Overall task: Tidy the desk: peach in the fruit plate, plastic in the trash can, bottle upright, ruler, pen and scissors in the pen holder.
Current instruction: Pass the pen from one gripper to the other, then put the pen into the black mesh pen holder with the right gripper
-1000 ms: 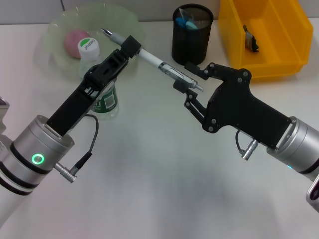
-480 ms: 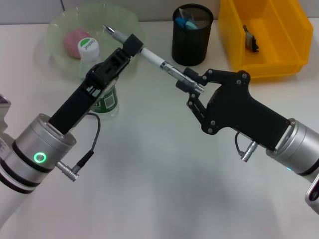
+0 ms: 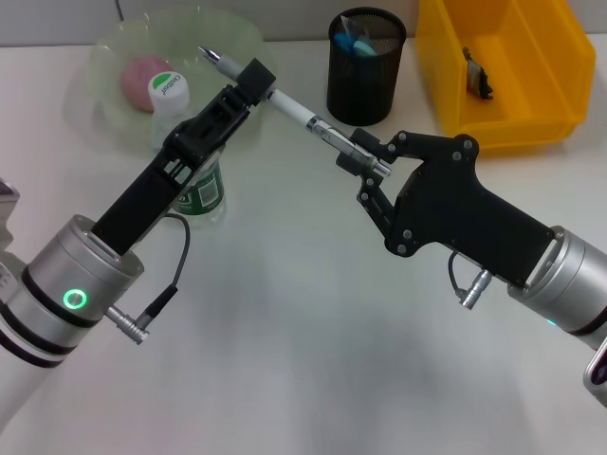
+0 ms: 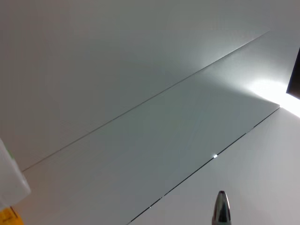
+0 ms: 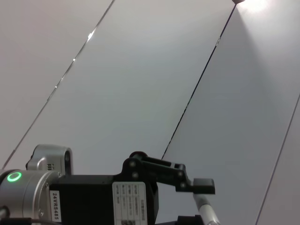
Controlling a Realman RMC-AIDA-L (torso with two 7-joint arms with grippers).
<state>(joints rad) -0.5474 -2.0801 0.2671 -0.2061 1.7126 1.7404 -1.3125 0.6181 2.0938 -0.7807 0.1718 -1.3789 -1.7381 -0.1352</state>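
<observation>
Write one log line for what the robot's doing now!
step: pen handover | left gripper: shut on pen | right gripper: shut on pen

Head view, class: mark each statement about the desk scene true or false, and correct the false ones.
1. The pen is gripped by both the left gripper and the right gripper. True.
2. The peach lies in the trash can. False: it sits in the fruit plate.
3. The bottle stands upright. True.
4. The pen holder is empty. False: blue items show inside it.
5. The pen rests on the desk. False: it is held above it.
</observation>
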